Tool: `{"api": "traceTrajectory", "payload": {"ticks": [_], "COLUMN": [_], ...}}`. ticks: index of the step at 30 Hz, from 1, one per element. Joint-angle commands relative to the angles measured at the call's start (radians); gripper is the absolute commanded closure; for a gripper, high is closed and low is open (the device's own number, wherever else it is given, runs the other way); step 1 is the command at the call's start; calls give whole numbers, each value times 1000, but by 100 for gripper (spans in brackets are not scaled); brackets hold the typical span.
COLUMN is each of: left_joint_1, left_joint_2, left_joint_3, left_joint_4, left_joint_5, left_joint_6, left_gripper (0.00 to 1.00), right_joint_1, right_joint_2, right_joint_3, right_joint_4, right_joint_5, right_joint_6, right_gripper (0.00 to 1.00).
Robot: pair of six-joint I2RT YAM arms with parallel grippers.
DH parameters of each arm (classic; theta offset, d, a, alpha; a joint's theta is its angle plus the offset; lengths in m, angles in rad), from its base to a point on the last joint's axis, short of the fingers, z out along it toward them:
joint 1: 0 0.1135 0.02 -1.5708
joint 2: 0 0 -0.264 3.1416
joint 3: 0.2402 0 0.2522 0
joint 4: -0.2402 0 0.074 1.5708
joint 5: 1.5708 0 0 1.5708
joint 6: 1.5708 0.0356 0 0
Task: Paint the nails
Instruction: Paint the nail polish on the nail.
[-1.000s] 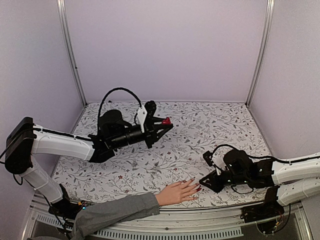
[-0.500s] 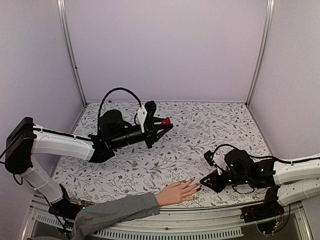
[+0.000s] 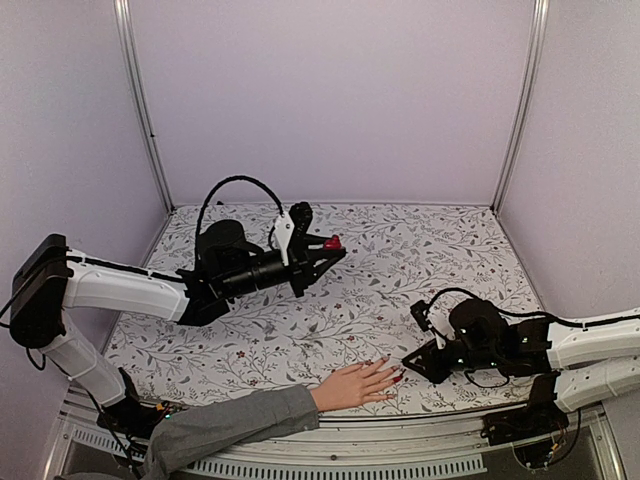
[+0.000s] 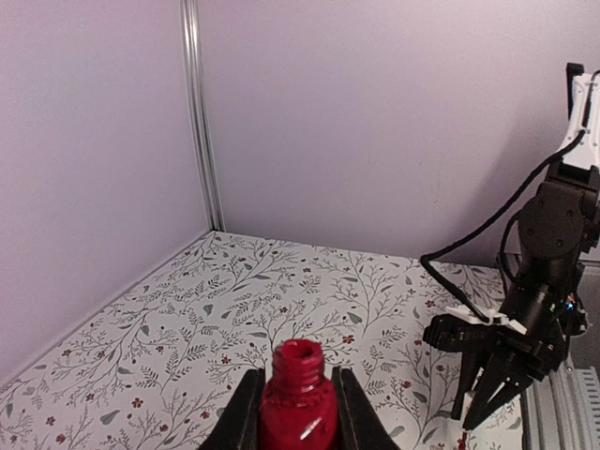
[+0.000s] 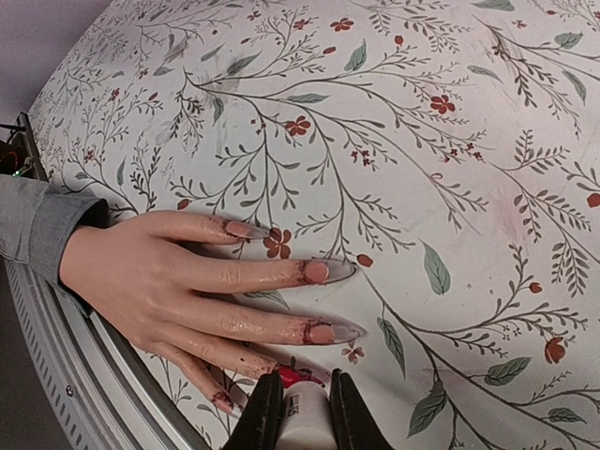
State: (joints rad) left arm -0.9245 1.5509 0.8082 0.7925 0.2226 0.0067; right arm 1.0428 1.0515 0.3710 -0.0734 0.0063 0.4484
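A pale hand with a grey sleeve lies flat at the table's front edge. In the right wrist view its nails show: the index nail and middle nail are bare pink with red smears at their base, and the ring nail is glossy red. My right gripper is shut on the white brush cap, right over the ring nail; the brush itself is hidden. My left gripper is shut on the open red polish bottle and holds it upright above the table's middle.
The floral tablecloth covers the table, with purple walls and metal posts around it. The metal front rail runs just below the hand. My right arm shows in the left wrist view.
My right gripper has shifted very slightly to the right by the fingertips. The left arm and bottle have not moved.
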Motion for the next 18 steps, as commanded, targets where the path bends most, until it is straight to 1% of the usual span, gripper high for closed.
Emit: {"api": "traceTrajectory", "payload": {"ticks": [1, 18], "left_joint_1": [16, 16], "left_joint_2": [-9, -13], "left_joint_3": [-8, -9], "left_joint_4": [33, 31], "left_joint_5": [-6, -8], "left_joint_6": [-4, -4], "left_gripper": [100, 100], "right_joint_1": [8, 8], "right_joint_2": [5, 33], "right_joint_3": [1, -1], "right_joint_4": [-11, 55], "right_joint_5": [30, -62], "right_joint_6": [14, -16], "right_gripper": [100, 100]}}
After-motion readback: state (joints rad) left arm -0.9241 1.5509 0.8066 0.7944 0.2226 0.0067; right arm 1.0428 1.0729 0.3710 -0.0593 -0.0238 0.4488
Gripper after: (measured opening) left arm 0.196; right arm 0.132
